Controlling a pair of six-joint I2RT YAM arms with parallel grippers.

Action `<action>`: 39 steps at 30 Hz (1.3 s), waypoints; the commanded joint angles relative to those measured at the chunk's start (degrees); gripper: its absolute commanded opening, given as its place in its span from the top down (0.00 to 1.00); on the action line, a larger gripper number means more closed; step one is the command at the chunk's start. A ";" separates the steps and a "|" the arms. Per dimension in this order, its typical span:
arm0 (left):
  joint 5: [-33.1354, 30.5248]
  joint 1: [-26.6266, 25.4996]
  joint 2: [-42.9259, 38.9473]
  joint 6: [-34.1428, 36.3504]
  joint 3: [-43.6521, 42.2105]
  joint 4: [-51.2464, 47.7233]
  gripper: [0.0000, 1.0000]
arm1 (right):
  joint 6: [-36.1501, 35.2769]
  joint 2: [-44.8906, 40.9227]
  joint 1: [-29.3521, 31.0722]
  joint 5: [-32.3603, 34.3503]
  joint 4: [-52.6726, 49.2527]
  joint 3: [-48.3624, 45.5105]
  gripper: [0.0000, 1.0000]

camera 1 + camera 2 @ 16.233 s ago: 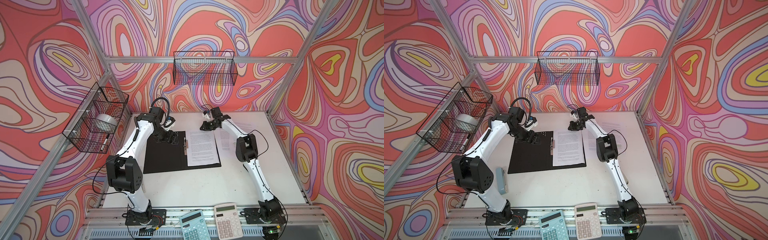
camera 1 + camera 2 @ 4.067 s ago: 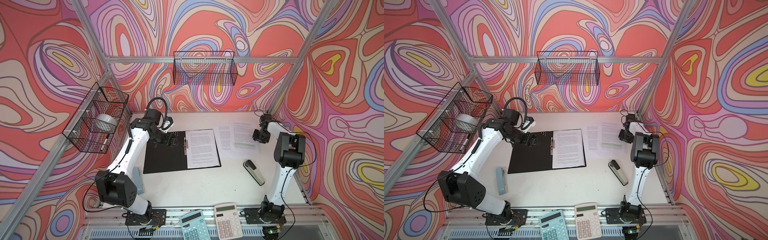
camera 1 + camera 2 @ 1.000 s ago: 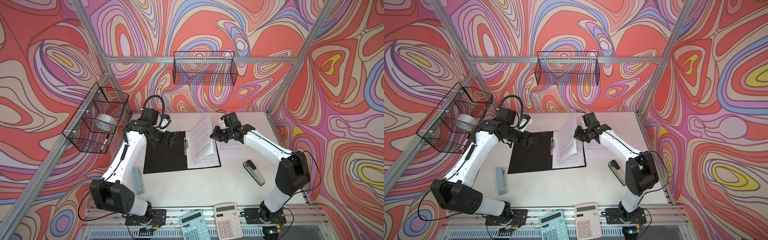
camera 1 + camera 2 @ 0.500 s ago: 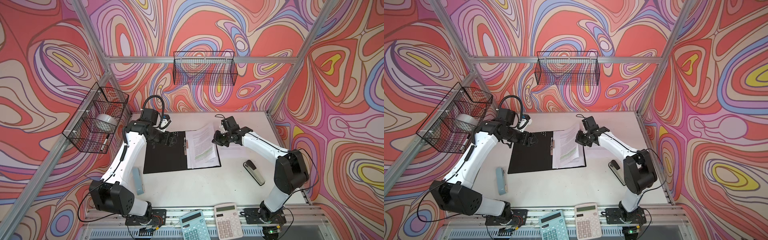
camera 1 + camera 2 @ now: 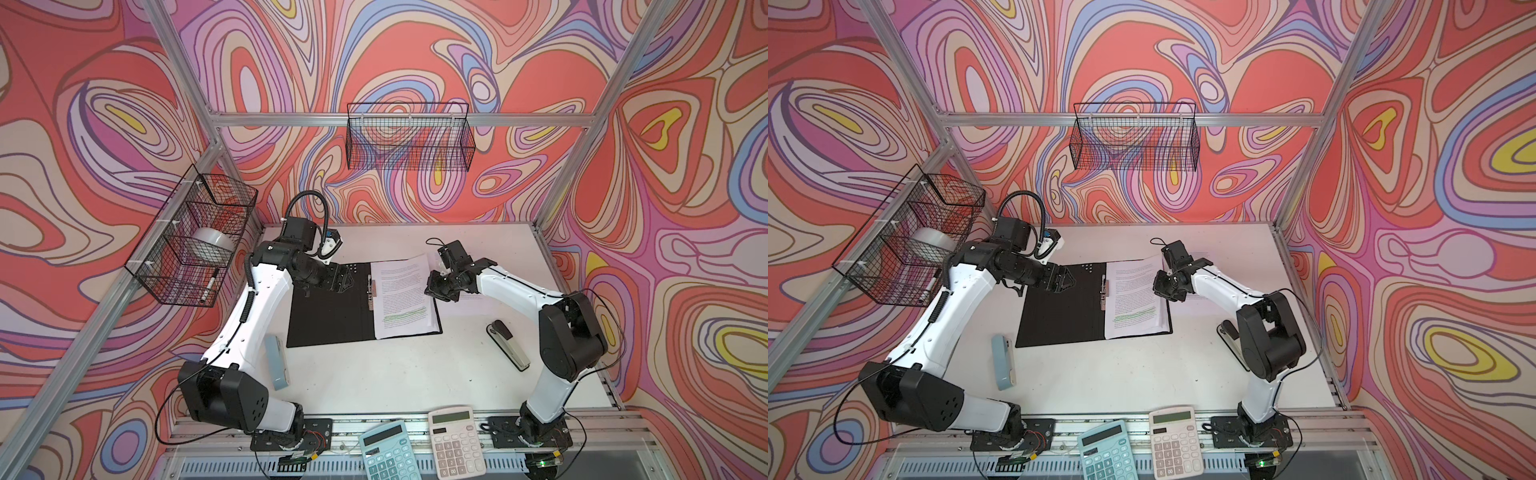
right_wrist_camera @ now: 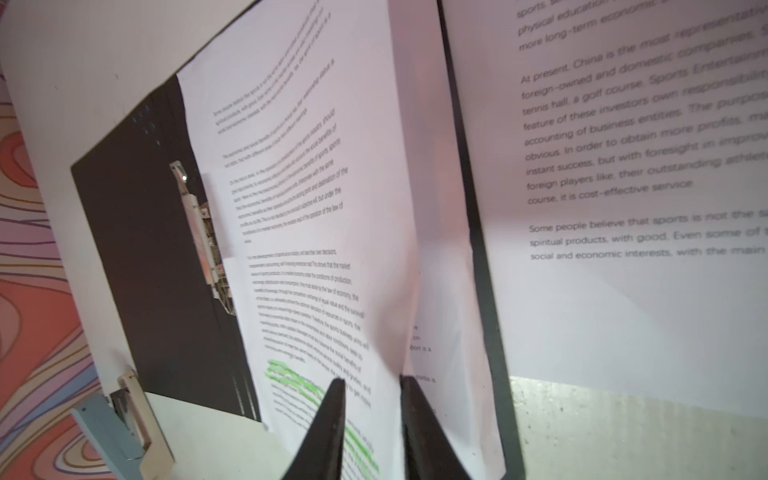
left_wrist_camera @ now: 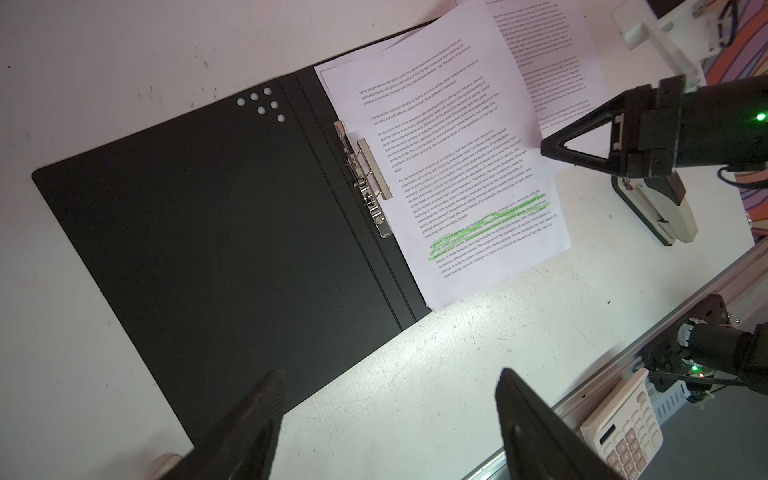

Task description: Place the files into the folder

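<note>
right gripper [image 6: 372, 379] sits slightly parted at files [image 6: 299, 232] in folder [image 6: 137, 216].

Both top views are bright and sharp, with even light from above and only soft shadows under the arms [image 5: 257, 316] on the white table [image 5: 395, 374]. In the left wrist view the fingers [image 7: 257, 415] of the left gripper [image 7: 388, 376] are blurred. The right wrist view is softer: the nearest printed sheet [image 6: 623, 166] is out of focus.

In both top views, print on the files [image 5: 401, 299] [image 5: 1133, 299] is unreadably small.
</note>
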 commanded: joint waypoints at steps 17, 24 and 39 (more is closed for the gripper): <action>1.43 0.09 -1.26 -0.52 -1.73 0.72 0.20 | -2.73 -10.26 0.68 2.12 -2.30 -7.96 0.79; 2.75 0.00 -0.05 0.01 -1.59 0.18 0.20 | -0.22 -18.28 1.78 -3.30 1.03 -16.93 0.77; 3.06 -0.13 2.40 0.71 -0.43 -1.26 0.21 | 0.44 -13.92 2.61 -4.04 6.74 -19.94 0.89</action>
